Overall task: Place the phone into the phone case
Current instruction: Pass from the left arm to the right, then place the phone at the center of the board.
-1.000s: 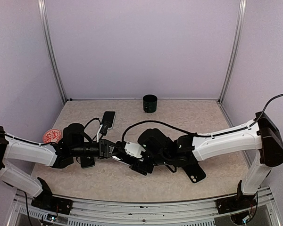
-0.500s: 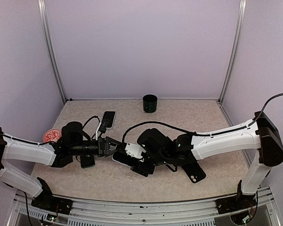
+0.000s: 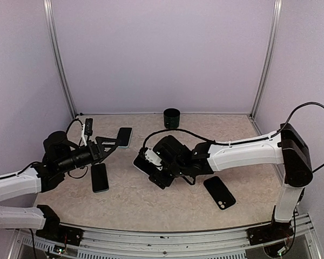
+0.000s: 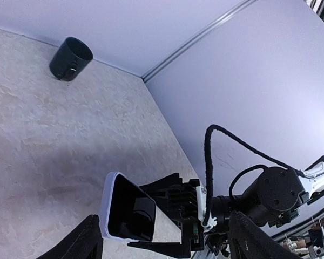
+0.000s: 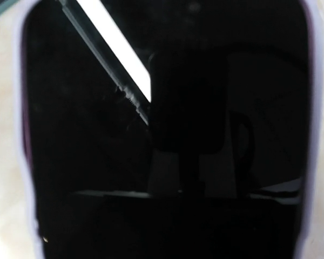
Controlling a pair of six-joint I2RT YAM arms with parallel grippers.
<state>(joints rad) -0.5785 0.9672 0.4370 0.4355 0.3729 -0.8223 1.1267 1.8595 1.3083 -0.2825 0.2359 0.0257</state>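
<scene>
Phone, dark-glassed with a pale rim [image 4: 128, 209], hangs above the marbled table [image 3: 216, 135] in the right gripper [image 3: 150, 166], whose jaws clamp its edges. Its screen fills that wrist's view, long axis running top to bottom there. Nearest the bases lies a flat black slab with a camera cut-out [image 3: 220, 192] (probably the case), right of the phone and well apart. A black phone [image 3: 99, 177] lies flat on the left. Farther back the left gripper [image 3: 111, 145] hovers released and empty, with the held phone to its right, apart. Beyond lie another dark phone [image 3: 125, 136] and a black cup [image 3: 171, 118]. Whether the pale rim is itself a case, I cannot tell.
</scene>
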